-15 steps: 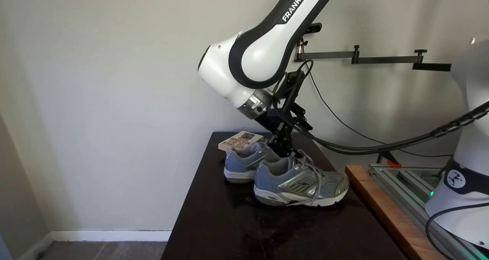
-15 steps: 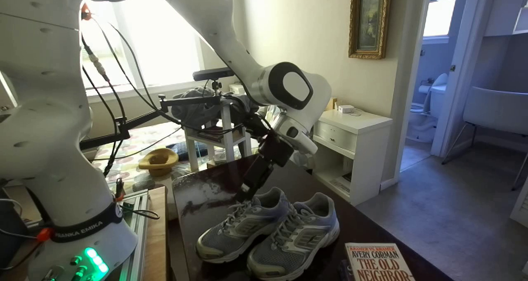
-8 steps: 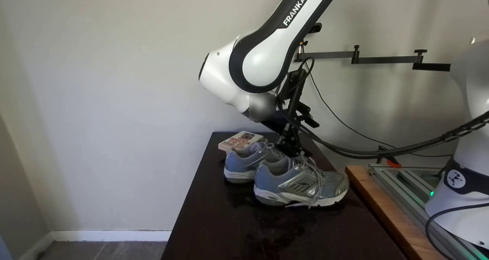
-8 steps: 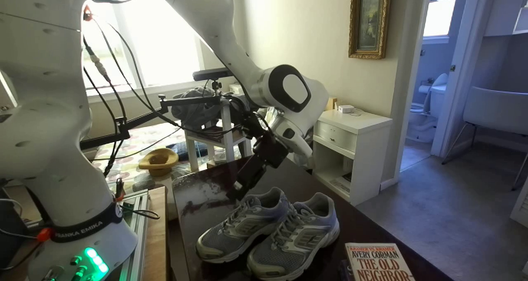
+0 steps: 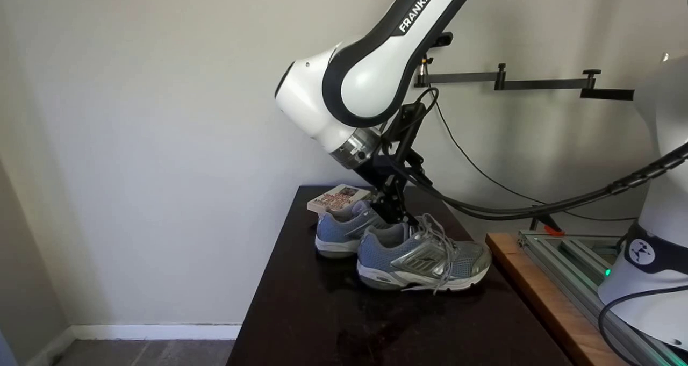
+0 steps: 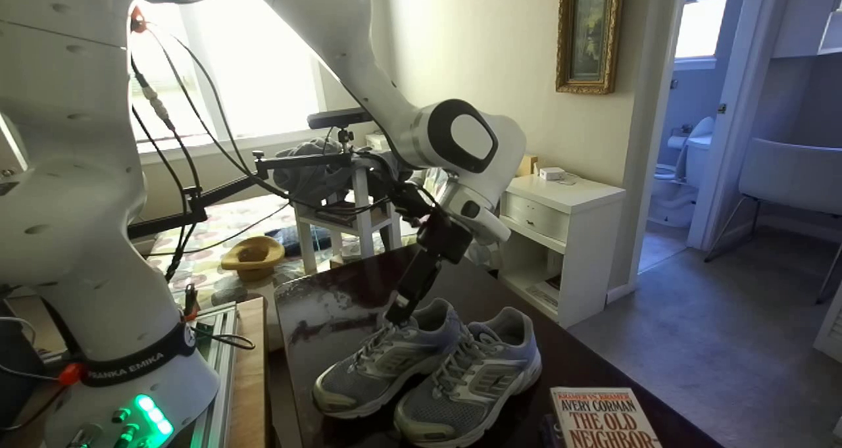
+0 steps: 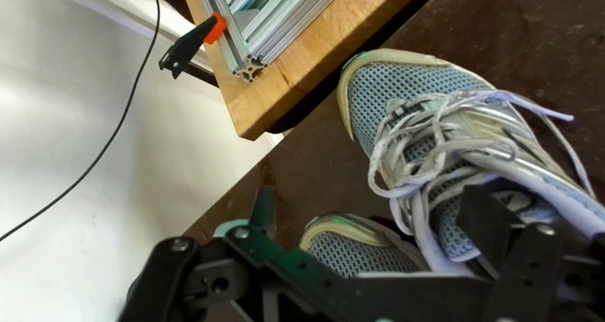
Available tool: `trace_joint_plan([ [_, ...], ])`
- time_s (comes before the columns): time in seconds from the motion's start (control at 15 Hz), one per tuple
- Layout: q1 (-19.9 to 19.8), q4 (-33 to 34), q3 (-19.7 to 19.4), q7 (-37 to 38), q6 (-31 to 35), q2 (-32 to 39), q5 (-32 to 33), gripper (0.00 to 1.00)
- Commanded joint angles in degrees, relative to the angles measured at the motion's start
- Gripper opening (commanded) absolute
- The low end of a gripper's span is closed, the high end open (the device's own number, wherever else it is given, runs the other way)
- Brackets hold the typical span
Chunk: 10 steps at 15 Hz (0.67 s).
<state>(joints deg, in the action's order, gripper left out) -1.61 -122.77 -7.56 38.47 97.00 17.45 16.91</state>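
Hand: black two-fingered hand (image 7: 368, 194), tilted; fingers well apart, nothing clamped between them. In the wrist view the finger on the 3 o'clock side shows across the tongue of a blue-mesh, silver-panelled, white-soled running shoe (image 6: 395, 366), the 9 o'clock one out over the dark brown, glossy desk (image 5: 301, 323). Touching the shoe or just above it, cannot tell.

Shoe's place: sole down on the desk, at the hand's tip in both exterior views.

Toe and long axis: wrist view, toe to about 10 o'clock, heel to 4. In an exterior view the silver toe cap (image 5: 480, 259) points to about 3 o'clock, towards the pale wooden mounting board (image 5: 545, 291); long axis 9 to 3.

Laces: long, flat, pale-grey laces (image 7: 437, 156), slack loops over the shoe's throat, one tip out towards 3 o'clock in the wrist view.

Step in hand: reads as lining up at tongue and laces, no grip taken.

Next move calls for: my judgement, a hold here would need the tongue or a lace between the fingers, then the two drawn together; slack loops might snag a tip.

Second shoe: matching blue-and-silver mesh shoe (image 6: 473, 385), close beside, at 3 o'clock in an exterior view, toe the same way.

Book: small white, red-lettered paperback (image 6: 605, 418), title up, between 3 and 4 o'clock of the second shoe there.
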Motion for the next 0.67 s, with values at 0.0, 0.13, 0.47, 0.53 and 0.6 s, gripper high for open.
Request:
trace_joint_plan([
  [0.0,0.2,-1.0,-0.2,0.0,2.2,-1.2,0.8,1.00],
  [0.13,0.4,-0.9,-0.2,-0.2,1.3,-0.7,1.5,1.00],
  [0.47,1.1,-1.2,-0.7,3.7,0.0,-1.3,2.6,1.00],
  [0.53,1.2,-1.6,-0.8,5.7,0.3,-1.9,2.7,1.00],
  [0.6,1.3,-1.7,-0.8,7.4,0.2,-2.1,2.7,1.00],
])
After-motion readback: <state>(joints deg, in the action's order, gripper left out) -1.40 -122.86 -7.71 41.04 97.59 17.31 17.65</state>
